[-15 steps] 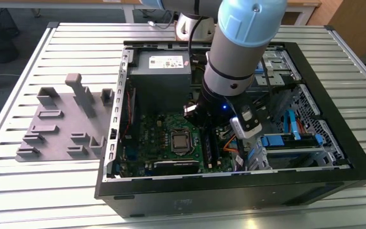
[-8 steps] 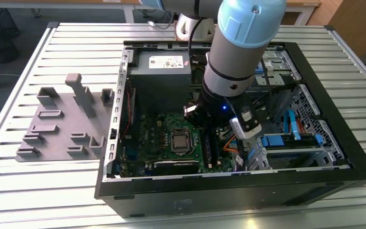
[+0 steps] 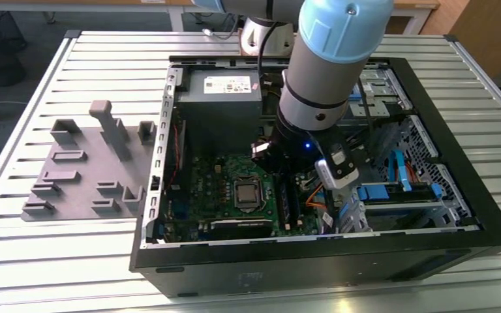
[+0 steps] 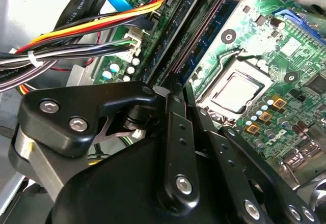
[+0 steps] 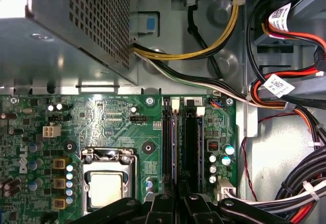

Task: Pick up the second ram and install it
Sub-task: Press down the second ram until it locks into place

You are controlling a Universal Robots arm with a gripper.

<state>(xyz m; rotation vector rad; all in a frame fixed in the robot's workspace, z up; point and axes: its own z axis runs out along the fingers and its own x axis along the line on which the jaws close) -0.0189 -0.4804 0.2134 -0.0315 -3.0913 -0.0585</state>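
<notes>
While our black tool point(image 5: 179, 203) hangs low over the green motherboard point(image 5: 117, 132), we cannot tell its grip. The slim blue memory stick point(image 5: 174, 147) seems seated in a long black slot point(image 5: 191, 142), at three o'clock of the processor socket point(image 5: 107, 180); we judge straight, even downward pressure matters.

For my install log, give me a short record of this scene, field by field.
arm: reaches into the open computer case
end effector: low over the motherboard, at one end of the memory slots, beside the processor socket
second ram: cannot tell if held or seated
fixture block: grey, on the slatted table, at the exterior view's left of the case
</notes>
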